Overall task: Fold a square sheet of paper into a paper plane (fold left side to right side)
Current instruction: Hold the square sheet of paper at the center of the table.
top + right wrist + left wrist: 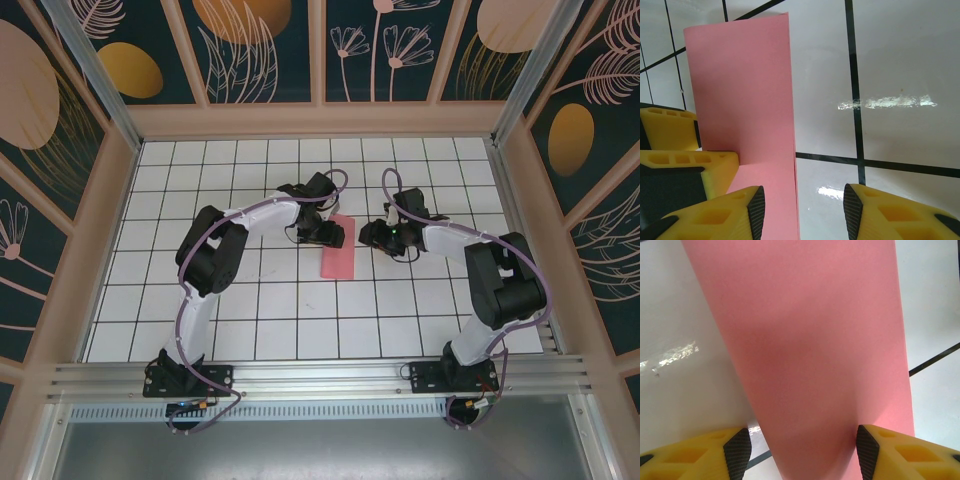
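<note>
Here, one white grid table (250, 310) carries two arms, a left arm (215, 250) and a right arm (500, 275), both reaching to mid-table. There one pink sheet (338, 262), folded to a narrow strip, lies flat. The left gripper (804, 450), jaws apart, straddles the strip's left edge, probably to pin it, while the right gripper (804, 209), jaws also apart and holding nothing, hovers at the strip's right edge, likely to press the crease.
</note>
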You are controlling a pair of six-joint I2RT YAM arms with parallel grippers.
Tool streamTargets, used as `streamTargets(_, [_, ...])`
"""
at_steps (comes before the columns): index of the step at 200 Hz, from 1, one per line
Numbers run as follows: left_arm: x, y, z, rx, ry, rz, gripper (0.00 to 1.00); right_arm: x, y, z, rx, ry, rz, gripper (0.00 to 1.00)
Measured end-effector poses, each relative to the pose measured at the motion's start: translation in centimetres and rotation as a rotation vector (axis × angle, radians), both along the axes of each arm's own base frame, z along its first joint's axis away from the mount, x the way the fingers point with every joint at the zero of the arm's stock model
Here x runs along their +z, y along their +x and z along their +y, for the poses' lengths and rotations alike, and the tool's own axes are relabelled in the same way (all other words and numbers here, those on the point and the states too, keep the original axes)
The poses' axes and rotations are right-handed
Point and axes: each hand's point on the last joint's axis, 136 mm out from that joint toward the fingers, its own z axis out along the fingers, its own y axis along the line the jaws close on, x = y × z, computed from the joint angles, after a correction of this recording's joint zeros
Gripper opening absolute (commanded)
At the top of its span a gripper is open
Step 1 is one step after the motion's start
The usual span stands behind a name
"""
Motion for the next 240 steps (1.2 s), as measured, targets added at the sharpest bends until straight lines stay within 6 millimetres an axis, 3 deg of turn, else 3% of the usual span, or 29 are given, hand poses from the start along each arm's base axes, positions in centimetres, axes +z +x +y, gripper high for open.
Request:
streamTargets(25, [0.0, 0.0, 0.0, -0.003, 0.0, -0.001, 0.62, -0.1, -0.1, 0.2, 0.004, 0.001, 0.004, 0.46])
streamTargets(65, [0.0, 0.0, 0.0, -0.003, 0.001, 0.0, 0.62, -0.6, -0.5, 1.3, 0.031, 0.011, 0.025, 0.32])
streamTargets(119, [0.0, 0.0, 0.0, -0.003, 0.001, 0.0, 0.62, -1.1, -0.2, 2.4, 0.054, 0.014, 0.037, 0.3])
streamTargets(161, [0.0, 0.0, 0.0, -0.003, 0.002, 0.001, 0.62, -0.9, 0.6, 1.3, 0.001, -0.014, 0.021, 0.31])
streamTargets(197, [-0.1, 0.0, 0.0, -0.003, 0.002, 0.002, 0.62, 0.6, 1.3, -0.9, -0.062, -0.004, -0.016, 0.31])
streamTargets(240, [-0.1, 0.0, 0.0, -0.003, 0.005, 0.005, 0.62, 0.9, 1.3, -0.6, -0.06, 0.02, -0.022, 0.28])
